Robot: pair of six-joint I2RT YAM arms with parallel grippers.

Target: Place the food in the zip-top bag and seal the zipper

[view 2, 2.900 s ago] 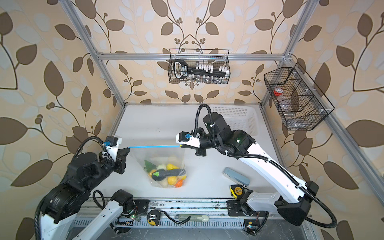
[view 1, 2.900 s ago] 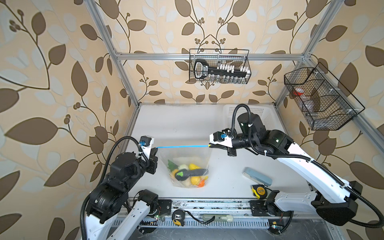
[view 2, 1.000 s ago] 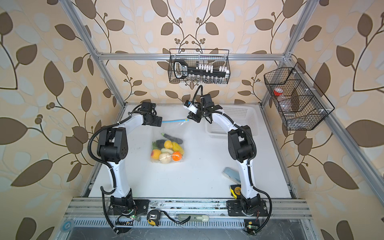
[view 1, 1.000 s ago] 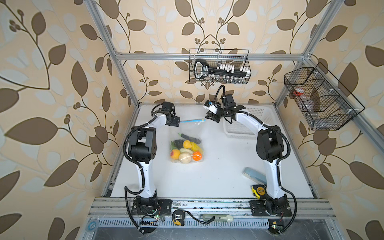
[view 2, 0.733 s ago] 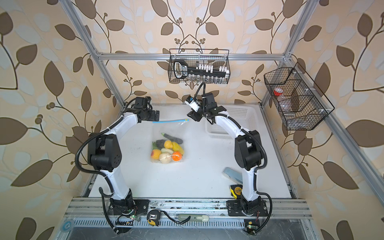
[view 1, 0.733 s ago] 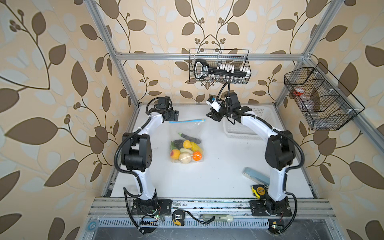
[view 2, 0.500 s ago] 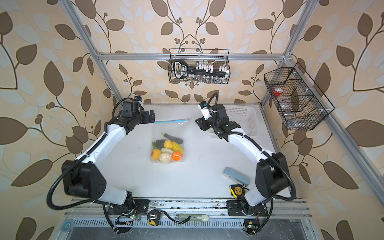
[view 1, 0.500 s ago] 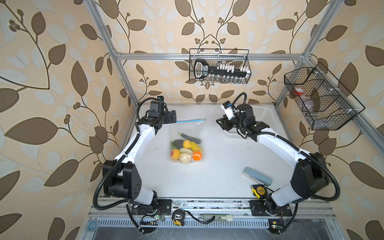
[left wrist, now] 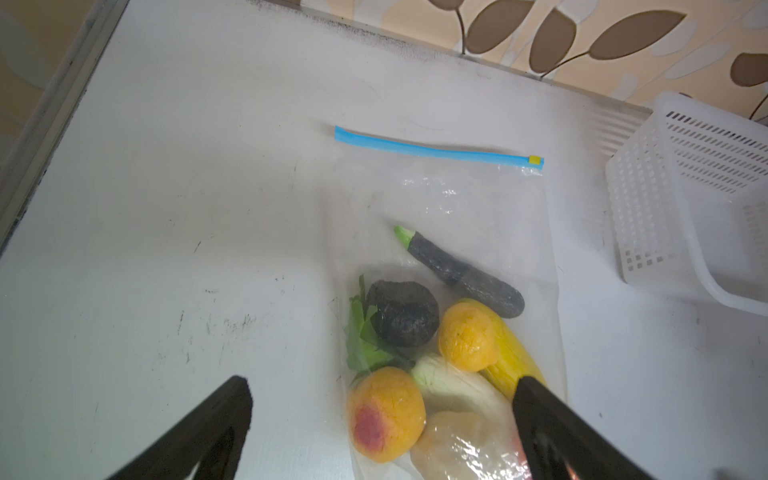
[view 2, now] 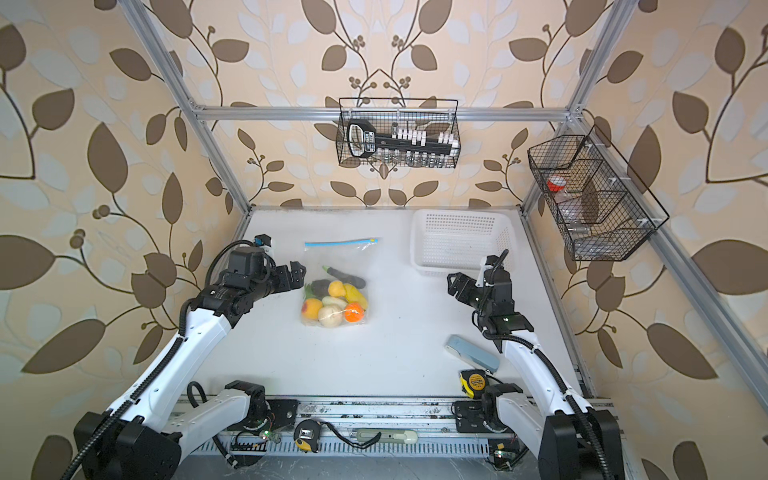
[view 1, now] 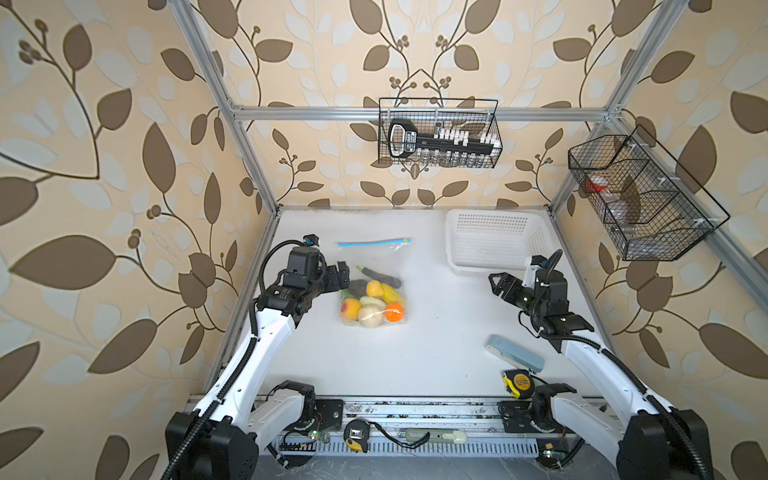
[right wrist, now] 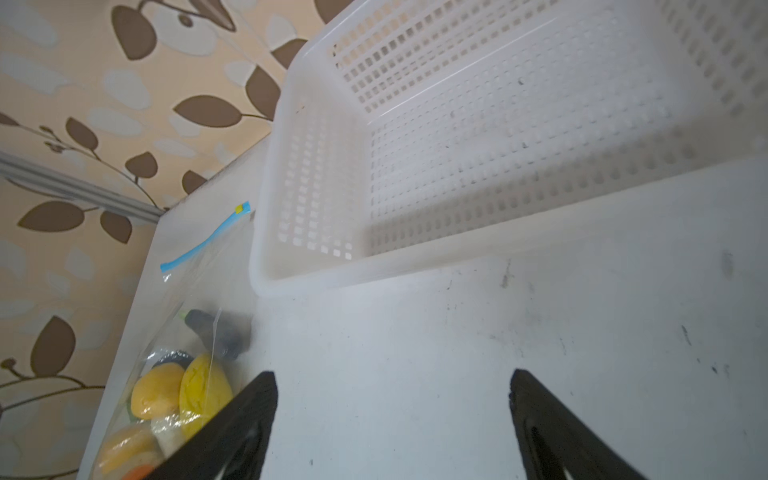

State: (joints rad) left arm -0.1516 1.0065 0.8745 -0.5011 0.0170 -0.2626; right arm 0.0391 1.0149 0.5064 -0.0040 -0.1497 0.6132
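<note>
While my left end effector [view 1: 343,275] gapes beside the clear crinkly zip-top bag [view 1: 376,262], my right end effector [view 1: 498,284] gapes too. Both are empty.

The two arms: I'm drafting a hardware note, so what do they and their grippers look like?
Both the left arm and right arm have white links between black cylindrical joints, with black cables looping alongside. One left-arm joint bears white lettering too small to read. The left gripper and right gripper are black, with tapered fingers.
</note>
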